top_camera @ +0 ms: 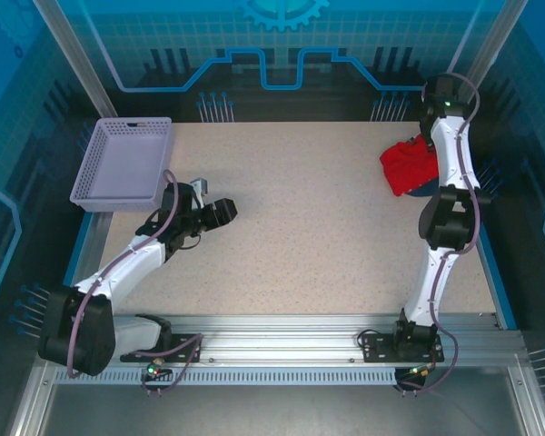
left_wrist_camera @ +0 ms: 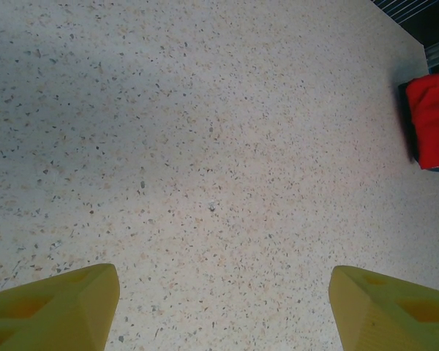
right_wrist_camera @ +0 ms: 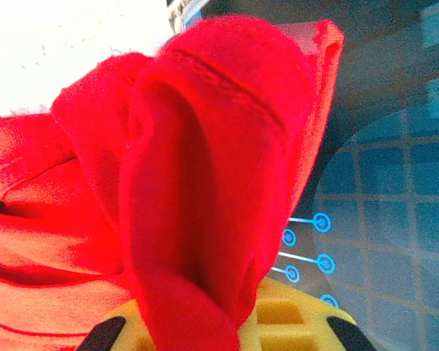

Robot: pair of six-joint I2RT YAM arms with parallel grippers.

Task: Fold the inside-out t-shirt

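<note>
Top: red shirt bunched at the surface's far-right edge, left end effector well apart, near basket; left wrist: it stands spread above bare surface; right wrist: right end effector pinching a shirt fold.

The red t-shirt is soft matt cloth; the table looks smooth, speckled, matt; the basket is perforated plastic.

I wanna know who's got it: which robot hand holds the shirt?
The right gripper: its jaws are shut on the red t-shirt; the left gripper hangs open above the table.
</note>
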